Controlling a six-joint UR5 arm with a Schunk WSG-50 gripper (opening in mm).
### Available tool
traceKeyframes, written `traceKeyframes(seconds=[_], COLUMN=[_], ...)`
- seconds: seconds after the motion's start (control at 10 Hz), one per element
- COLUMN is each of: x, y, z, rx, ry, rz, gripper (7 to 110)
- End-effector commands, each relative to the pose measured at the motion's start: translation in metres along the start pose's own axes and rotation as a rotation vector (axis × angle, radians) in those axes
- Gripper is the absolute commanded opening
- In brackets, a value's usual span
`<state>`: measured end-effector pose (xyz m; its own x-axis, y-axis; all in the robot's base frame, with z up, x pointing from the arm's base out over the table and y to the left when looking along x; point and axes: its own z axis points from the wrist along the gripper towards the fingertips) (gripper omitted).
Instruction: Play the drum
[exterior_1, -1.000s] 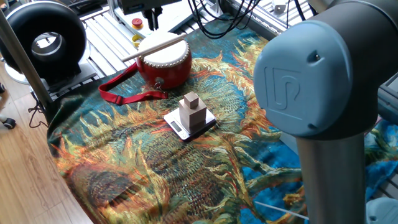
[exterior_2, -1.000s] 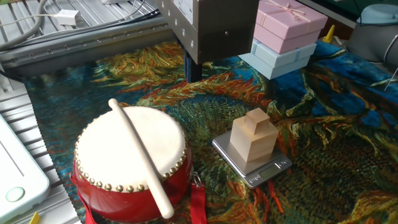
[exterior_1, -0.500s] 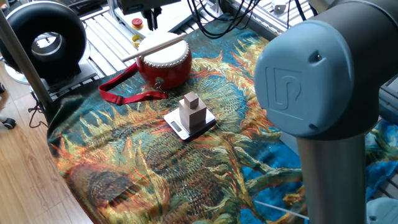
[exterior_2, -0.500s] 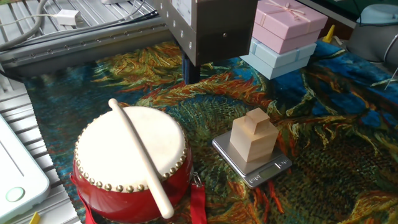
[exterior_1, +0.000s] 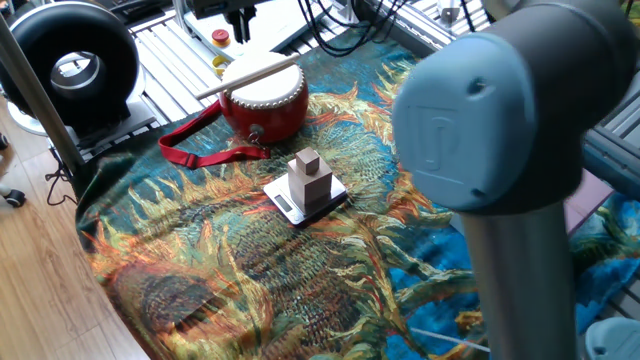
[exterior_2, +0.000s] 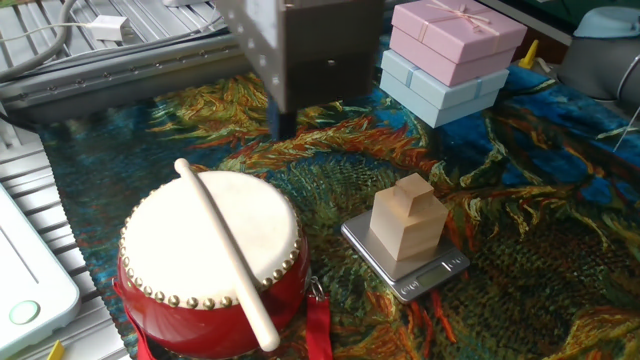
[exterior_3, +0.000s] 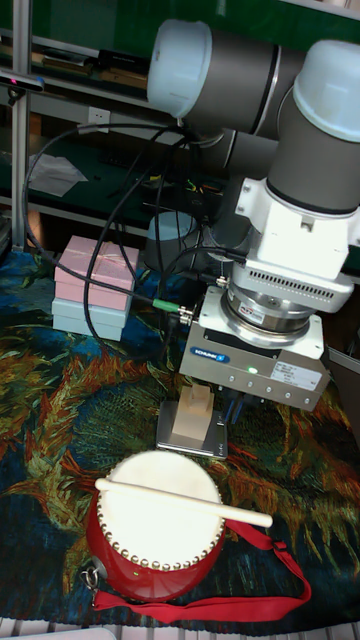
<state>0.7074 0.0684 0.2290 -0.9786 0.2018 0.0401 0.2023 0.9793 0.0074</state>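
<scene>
The drum (exterior_2: 210, 260) has a glossy red body and a cream skin, and stands on the patterned cloth at the near left. A pale wooden stick (exterior_2: 225, 250) lies loose across its head. Its red strap (exterior_1: 200, 150) trails over the cloth. My gripper (exterior_2: 283, 125) hangs above the cloth beyond the drum, blurred, touching neither drum nor stick. Only one dark finger shows under its grey body. In the tall fixed view the gripper (exterior_3: 236, 405) is behind the drum (exterior_3: 155, 525), right of the wooden block, with its fingers mostly hidden. My own arm hides it in no fixed view.
A stepped wooden block (exterior_2: 408, 215) sits on a small scale (exterior_2: 440, 275) right of the drum. Stacked pink and pale-blue gift boxes (exterior_2: 455, 45) stand at the back. A black round fan (exterior_1: 70, 65) is off the cloth. My arm's elbow (exterior_1: 490, 130) fills the foreground.
The gripper has shifted left in one fixed view, uncovering more of the gift boxes. The elbow has swung left too. Drum, stick and block have not moved.
</scene>
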Motion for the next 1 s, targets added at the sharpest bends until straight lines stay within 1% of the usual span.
traceKeyframes(seconds=[0.0,0.2,0.3,0.4,0.5,0.6,0.7,0.8,0.9], x=[-0.015,-0.023,-0.024,-0.025,-0.027,-0.03,-0.035,-0.044,-0.051], y=[0.008,0.019,0.025,0.031,0.036,0.032,0.02,0.009,0.01], z=[-0.006,-0.007,-0.007,-0.008,-0.008,-0.009,-0.008,-0.007,-0.006], rx=[-0.004,-0.008,-0.02,-0.037,-0.05,-0.024,0.033,0.09,0.099], ry=[0.008,0.01,0.016,0.015,0.005,-0.001,-0.012,-0.028,-0.052], rz=[-0.026,-0.03,-0.05,-0.109,-0.186,-0.297,-0.423,-0.526,-0.595], gripper=[7,7,7,7,7,7,7,7,7])
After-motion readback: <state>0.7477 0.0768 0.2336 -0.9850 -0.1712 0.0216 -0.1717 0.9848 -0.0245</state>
